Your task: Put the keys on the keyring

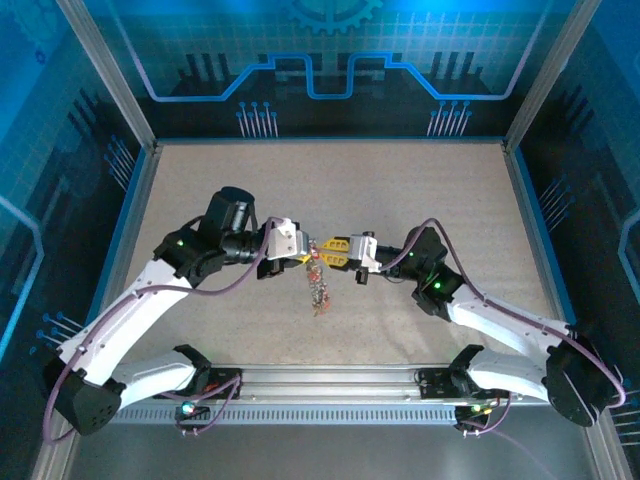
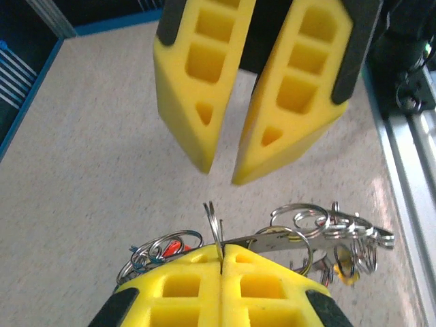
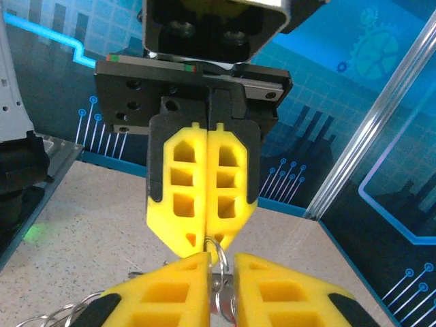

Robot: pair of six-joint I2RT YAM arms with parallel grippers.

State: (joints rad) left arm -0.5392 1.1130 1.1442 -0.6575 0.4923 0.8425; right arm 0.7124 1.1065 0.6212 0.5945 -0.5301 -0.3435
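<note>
The keyring (image 2: 215, 221) stands edge-on, a thin loop with its plane running along the line between the two arms and its upper arc standing clear above the tips that hold it. The keys (image 2: 272, 240) and several smaller rings string off it to both sides. In the top view most of that bunch (image 1: 319, 290) trails from the ring toward the near edge of the bench (image 1: 420, 190), but I cannot tell whether its lower end rests on the surface. The left fingers (image 2: 204, 272) are clenched on the lower part of the ring, their seam pressed tight against the wire. The right fingers (image 2: 204, 146) face them tip to tip and are released, with a clear gap between them that lines up with the plane of the ring. From the left wrist the ring's top sits just short of that gap. From the right wrist it (image 3: 219, 249) appears right at the mouth, between the clenched pair (image 3: 194, 218) and the parted pair (image 3: 187, 279). Both arms meet over the middle of the bench, so neither is the nearer. My judgement is that the coming move depends on the right fingers closing across the exposed arc, not beside it.
</note>
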